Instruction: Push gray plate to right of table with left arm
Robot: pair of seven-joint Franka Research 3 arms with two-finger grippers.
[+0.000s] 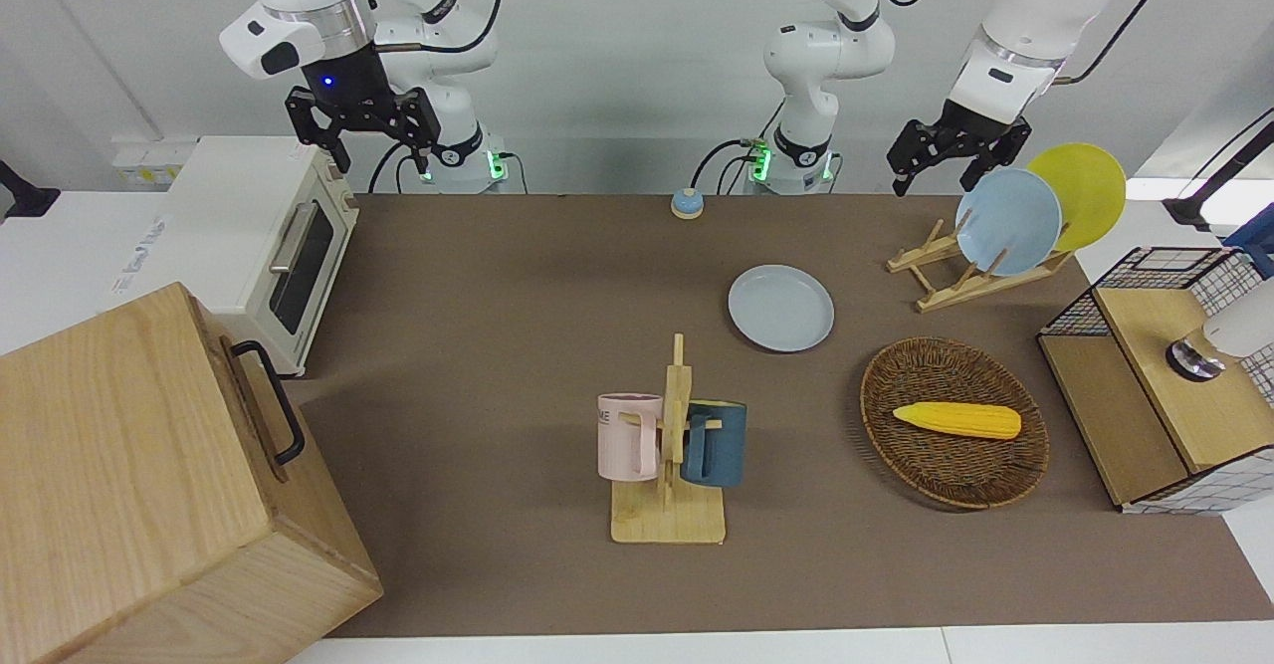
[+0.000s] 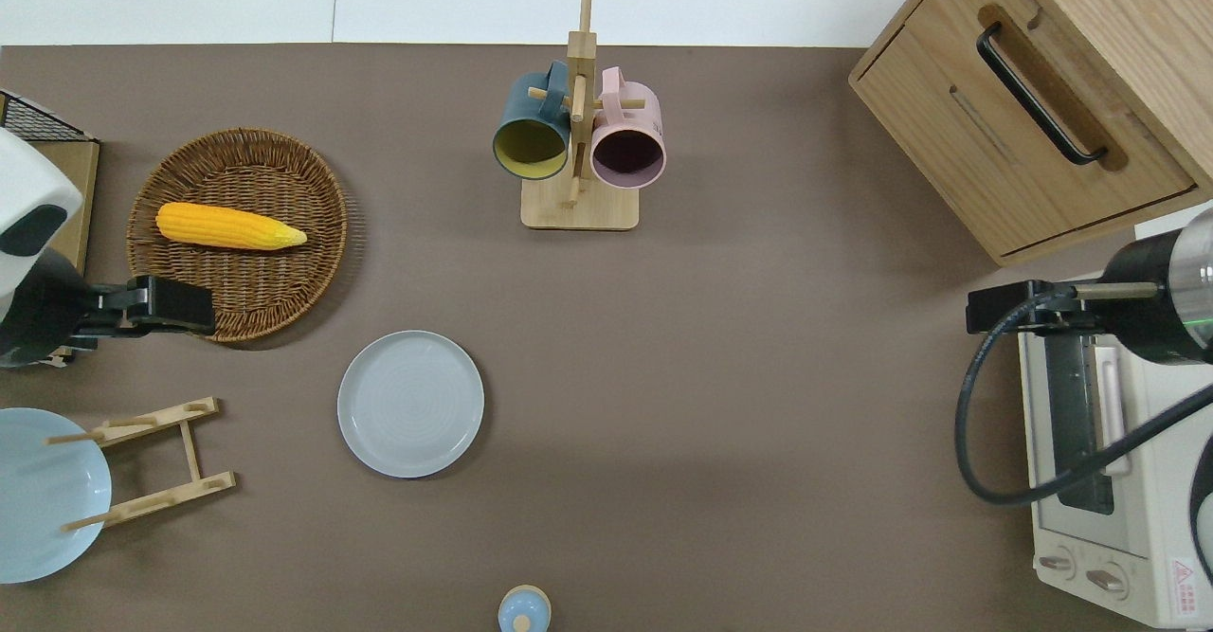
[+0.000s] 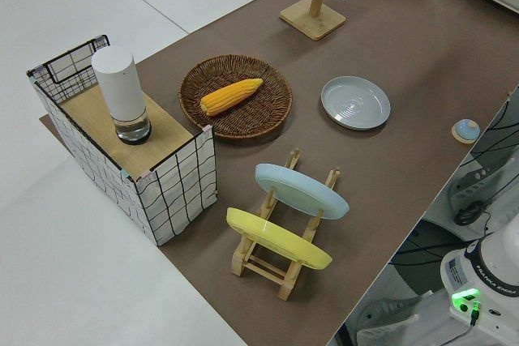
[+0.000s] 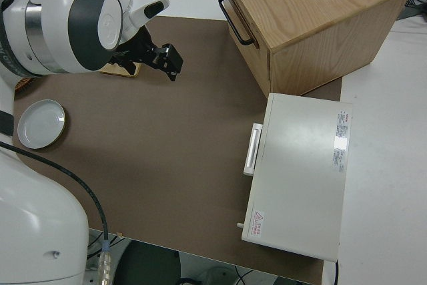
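Observation:
The gray plate lies flat on the brown table, a little toward the left arm's end. It is nearer to the robots than the mug rack. It also shows in the overhead view, the left side view and the right side view. My left gripper is open and empty, up in the air. In the overhead view the left gripper is over the robot-side rim of the wicker basket, well apart from the plate. The right arm is parked, its gripper open.
A wooden mug rack holds a pink and a dark blue mug. A wicker basket holds a corn cob. A plate rack holds a sky-blue and a yellow plate. A toaster oven, a wooden cabinet, a wire crate and a small blue bell stand around.

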